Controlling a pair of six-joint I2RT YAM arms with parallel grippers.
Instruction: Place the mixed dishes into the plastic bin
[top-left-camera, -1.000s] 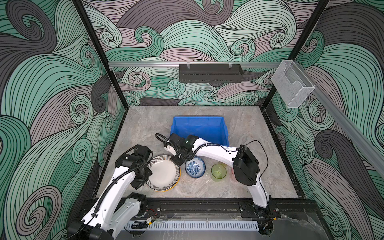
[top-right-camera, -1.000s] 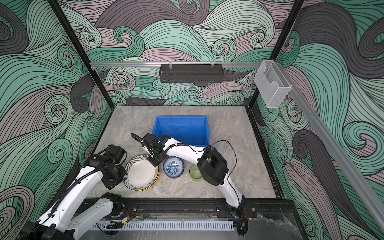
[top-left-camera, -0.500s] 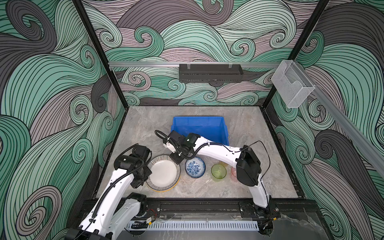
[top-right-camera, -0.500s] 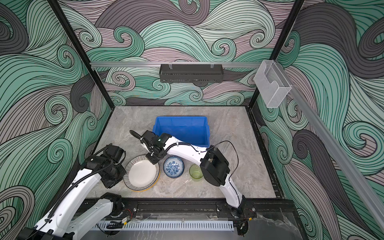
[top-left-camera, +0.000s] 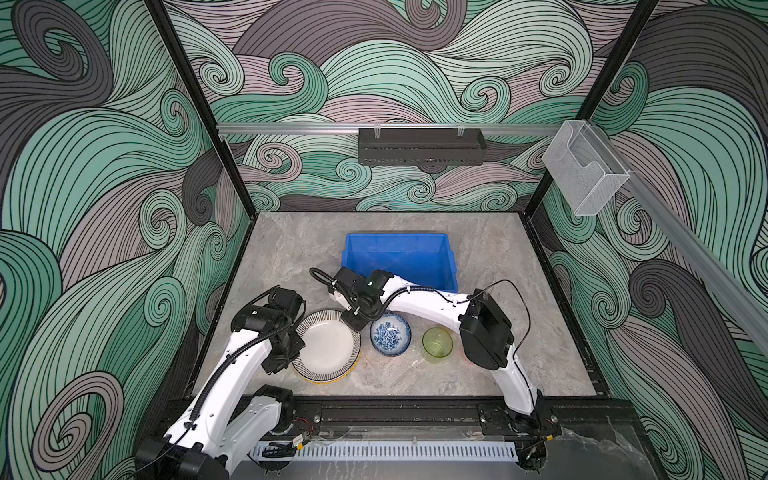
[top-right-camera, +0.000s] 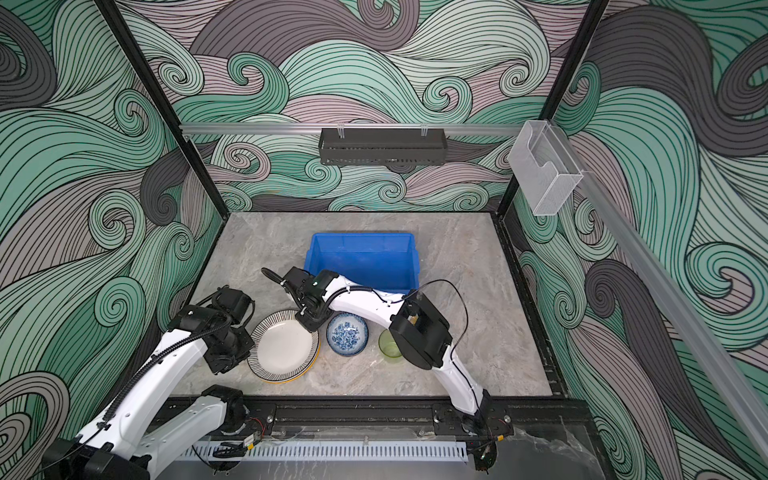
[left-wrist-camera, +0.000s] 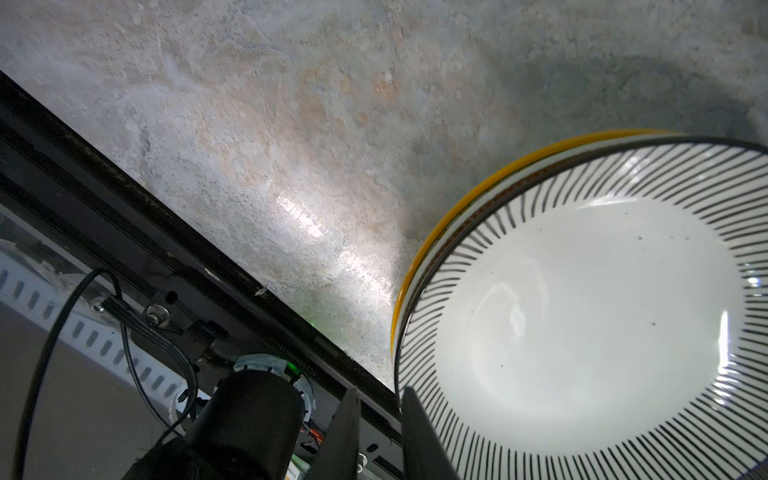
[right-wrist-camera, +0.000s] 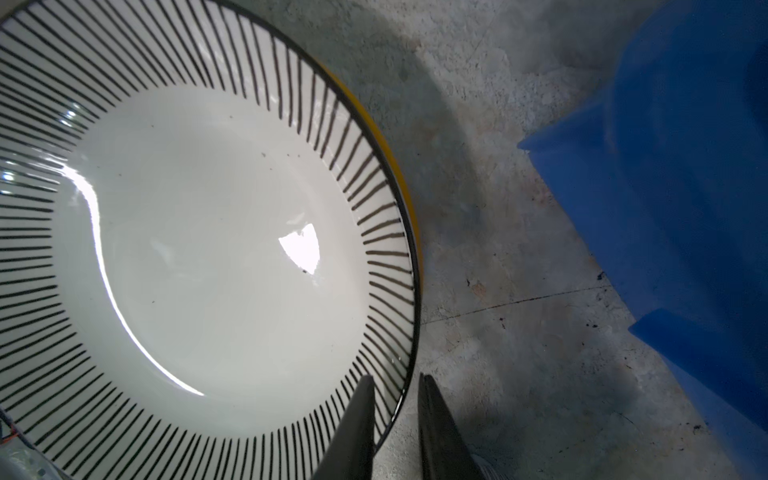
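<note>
Striped plate (top-left-camera: 326, 351) tops a stack at the front of the desk (top-left-camera: 291, 257). A yellow-edged plate (left-wrist-camera: 419, 266) peeks out beneath it. The blue-floral bowl (top-left-camera: 390, 333) and the green cup (top-left-camera: 437, 344) sit to its right. The plastic bin (top-left-camera: 399, 266) stands behind them with no dish in it, so the task looks barely begun.

Both arms are on the same plate, at roughly opposite edges. This is likely a two-arm lift, since the plate is wide and nested flat, and one pinch would tip it.

The left pincer (left-wrist-camera: 380, 395) has its fingers narrowly apart at the plate's left rim, one over the stripes and one outside. No clamp is visible. The right pincer (right-wrist-camera: 395, 380) has its fingers apart, straddling the far-right rim with gaps on both sides, not gripping yet.

Pose: the left arm comes up from the front-left corner with its wrist bent down. The right arm stretches across the middle, elbow by the green cup, forearm passing behind the bowl, wrist dipped to the rim.
</note>
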